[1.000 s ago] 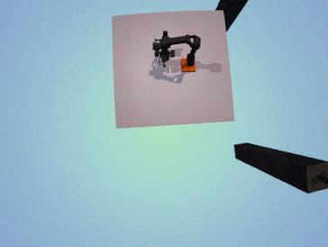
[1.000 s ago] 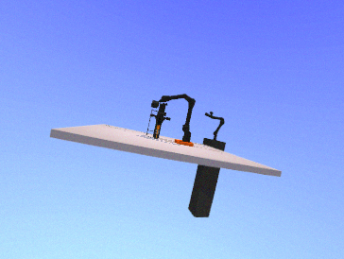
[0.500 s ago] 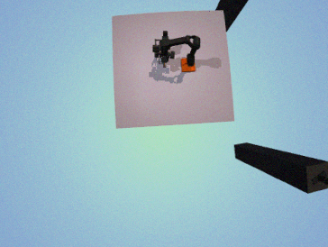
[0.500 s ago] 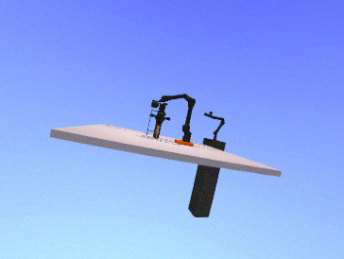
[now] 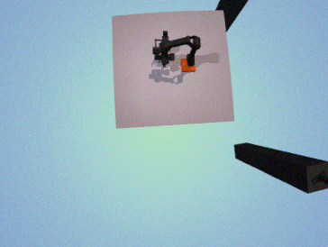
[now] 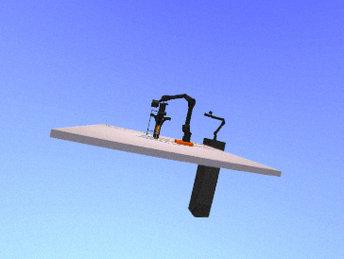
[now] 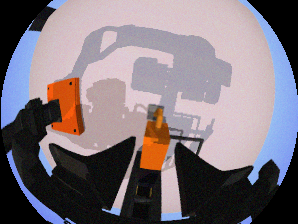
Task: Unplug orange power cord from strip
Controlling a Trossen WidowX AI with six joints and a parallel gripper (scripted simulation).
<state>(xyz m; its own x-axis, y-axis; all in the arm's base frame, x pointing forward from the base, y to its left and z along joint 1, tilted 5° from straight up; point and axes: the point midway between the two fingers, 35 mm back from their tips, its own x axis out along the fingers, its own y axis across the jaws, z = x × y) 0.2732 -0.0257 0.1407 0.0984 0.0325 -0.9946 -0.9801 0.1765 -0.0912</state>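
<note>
The orange plug (image 7: pixel 154 150) (image 6: pixel 158 128) shows in the wrist view between the two black fingers of my gripper (image 7: pixel 155 143) (image 5: pixel 165 63) (image 6: pixel 157 134). The fingers stand apart, with a gap on each side of the plug. A short orange piece of cord (image 7: pixel 159 119) runs from the plug's far end, over a small grey square. The dark power strip (image 7: pixel 133 195) appears to lie at the plug's near end, low between the fingers. Whether the plug still sits in it cannot be told. In the top and exterior views the gripper points down, close to the table.
The pale table (image 5: pixel 149 105) (image 6: pixel 90 135) (image 7: pixel 250 95) carries the arm, which stands on an orange base plate (image 5: pixel 187 68) (image 6: pixel 183 143) (image 7: pixel 72 105), left in the wrist view. A thin black frame (image 7: pixel 186 138) stands right of the plug. Dark beams (image 5: pixel 270 161) (image 6: pixel 204 189) are beyond or below the table.
</note>
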